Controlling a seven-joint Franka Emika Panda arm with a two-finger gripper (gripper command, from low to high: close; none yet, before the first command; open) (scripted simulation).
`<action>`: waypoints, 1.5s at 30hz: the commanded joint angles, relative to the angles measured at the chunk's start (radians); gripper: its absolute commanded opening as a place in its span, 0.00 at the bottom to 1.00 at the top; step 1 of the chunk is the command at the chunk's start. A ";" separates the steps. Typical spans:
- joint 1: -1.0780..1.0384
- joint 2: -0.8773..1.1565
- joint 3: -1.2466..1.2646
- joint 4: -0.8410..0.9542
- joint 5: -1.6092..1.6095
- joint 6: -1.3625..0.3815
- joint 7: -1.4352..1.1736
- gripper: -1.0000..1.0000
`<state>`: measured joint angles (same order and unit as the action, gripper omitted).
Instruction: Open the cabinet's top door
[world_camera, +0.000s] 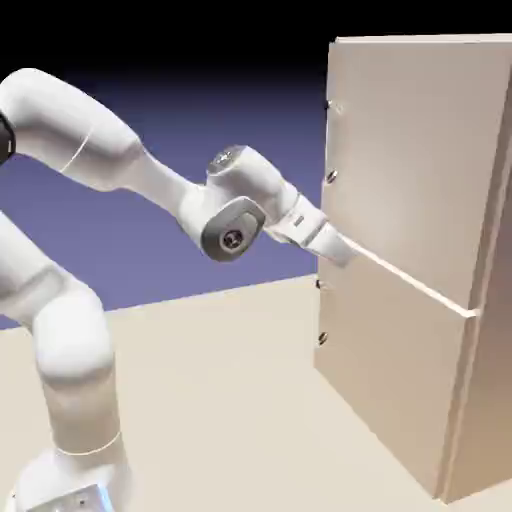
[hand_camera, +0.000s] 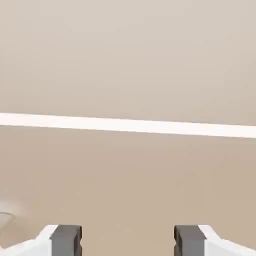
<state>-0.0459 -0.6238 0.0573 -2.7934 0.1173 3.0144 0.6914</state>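
The beige cabinet (world_camera: 480, 400) stands tall at the exterior view's right. Its top door (world_camera: 420, 150) is the upper panel and lies flush, with a pale seam (world_camera: 410, 282) dividing it from the lower panel. The top door's small silver handle (world_camera: 331, 177) sits on the panel's left edge. My gripper (world_camera: 340, 248) is at that same edge, level with the seam and below the handle. In the hand view, beige panel fills the frame, crossed by the pale seam (hand_camera: 128, 125). My gripper (hand_camera: 127, 242) is open, its grey fingertips (hand_camera: 66, 240) wide apart with nothing between them.
The lower panel (world_camera: 385, 370) has its own small handle mounts (world_camera: 321, 338) on its left edge. A beige floor (world_camera: 220, 400) stretches in front of the cabinet. A faint grey shape (hand_camera: 6, 217) shows at the hand view's lower left.
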 joint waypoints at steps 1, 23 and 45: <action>-0.021 -0.020 0.021 0.006 0.044 -0.008 -0.018 0.50; -0.493 -0.458 0.489 0.142 1.000 -0.192 -0.423 0.50; -0.965 -0.897 0.956 0.277 1.957 -0.376 -0.827 0.50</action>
<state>-1.0111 -1.5204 1.0133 -2.5164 2.0747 2.6382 -0.1357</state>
